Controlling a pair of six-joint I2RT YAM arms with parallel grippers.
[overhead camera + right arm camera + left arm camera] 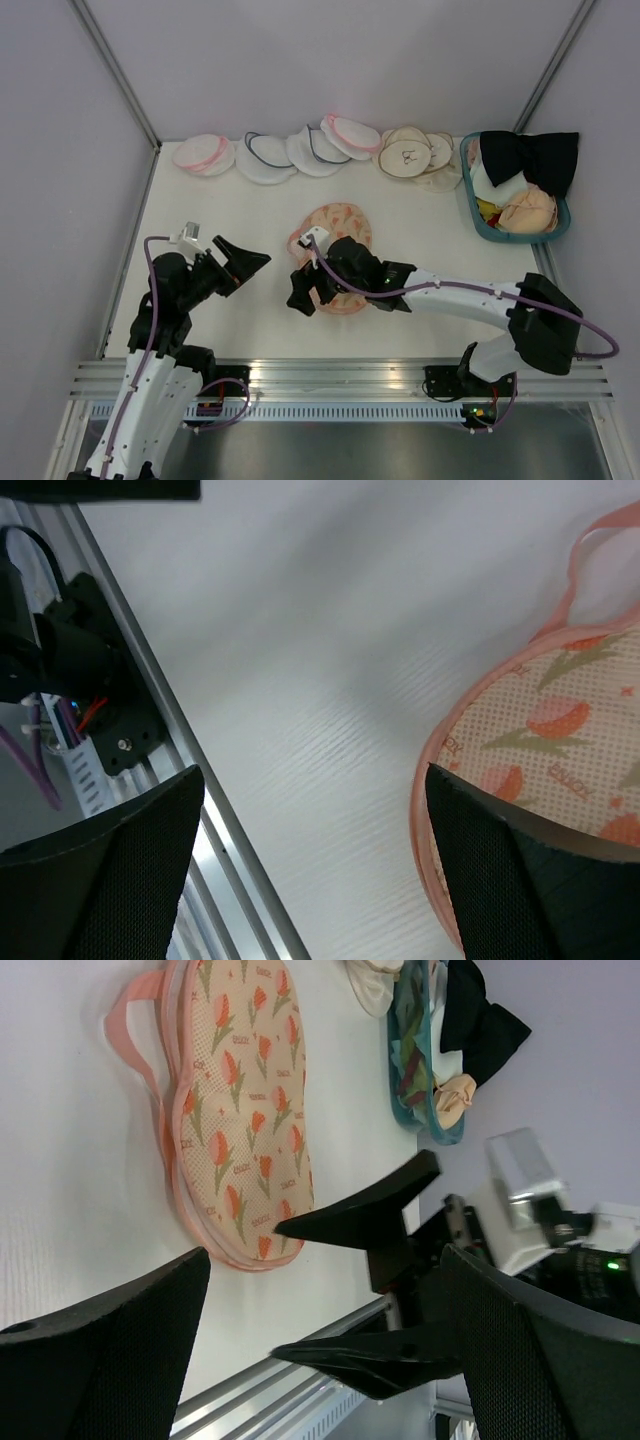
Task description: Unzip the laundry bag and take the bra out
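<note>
- An aluminium rail (340, 372) runs along the near edge of the white table (420, 230), with both arm bases bolted to it.
- The left gripper (248, 268) hangs over the left part of the table, well apart from the bag. Its fingers (100, 1350) are spread wide and hold nothing.
- The right gripper (300, 290) hovers above the near left end of the laundry bag (340, 222). Its jaws are wide apart with only bare table between them, and one finger (520, 880) overlaps the bag's edge. I cannot tell whether it touches the bag.
- The bag lies flat in the middle of the table, printed side up, pink trim around its rim and a pink loop (130, 1020) at one side. I cannot tell whether its zip is done up.
- At the back edge lies a row of round pouches (290, 150), white ones to the left and beige to the right.
- At the far right stands a teal basket (470, 215). The black bra (530, 155) is draped over its back rim, well apart from the bag, with a peach bra (530, 210) below it.
</note>
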